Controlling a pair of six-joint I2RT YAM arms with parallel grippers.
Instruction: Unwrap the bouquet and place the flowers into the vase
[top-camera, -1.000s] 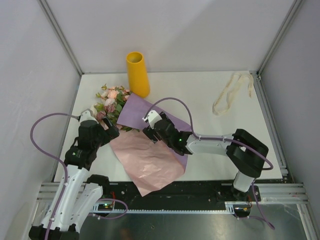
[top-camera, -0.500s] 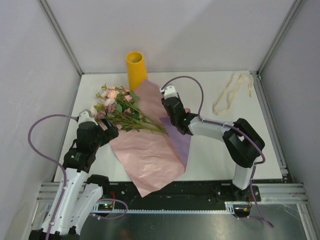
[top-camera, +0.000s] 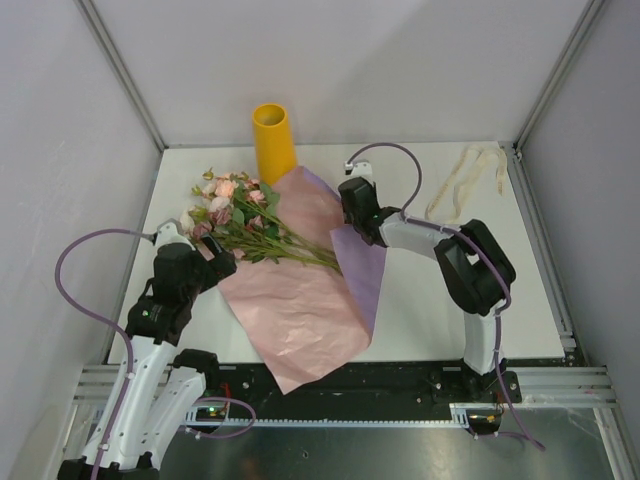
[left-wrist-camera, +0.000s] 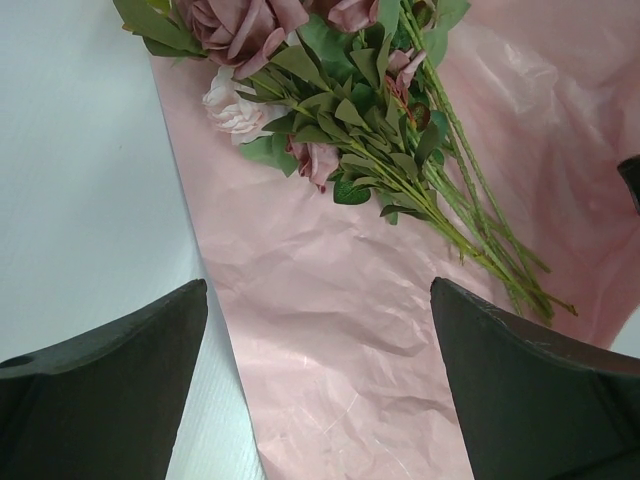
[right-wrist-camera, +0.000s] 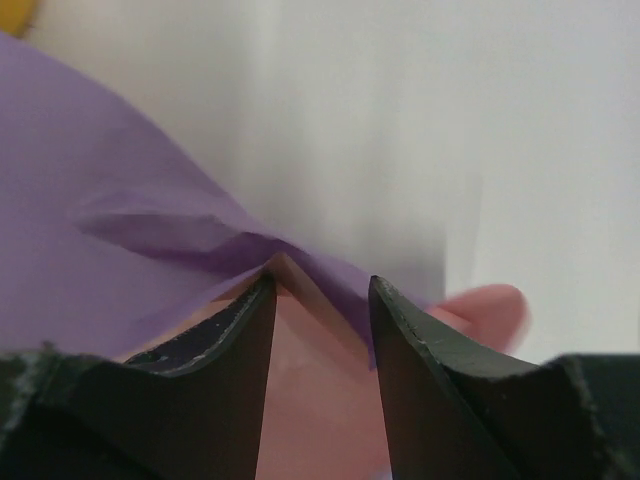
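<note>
Pink paper (top-camera: 300, 310) has its edge between the right hand's part-open fingers. Flowers (top-camera: 250, 225) are laid on it, heads far-left, stems pointing right. The wide-open, empty left hand (left-wrist-camera: 318, 300) is nearer them; the vase (top-camera: 275, 140) is set just behind.

The vase (top-camera: 274, 140) is plain yellow-orange. The flowers (top-camera: 232, 208) mix pink, peach, cream and dusky mauve heads over green leaves and thin green stems. The paper (top-camera: 300, 310) is pale pink on its upturned side and lilac-purple on the other, with no pattern. The ribbon (top-camera: 462, 165) is cream, the surface (top-camera: 420, 310) white. The arms (top-camera: 410, 235) are white and black with purple cables (top-camera: 105, 231), the fingers (left-wrist-camera: 100, 400) black
</note>
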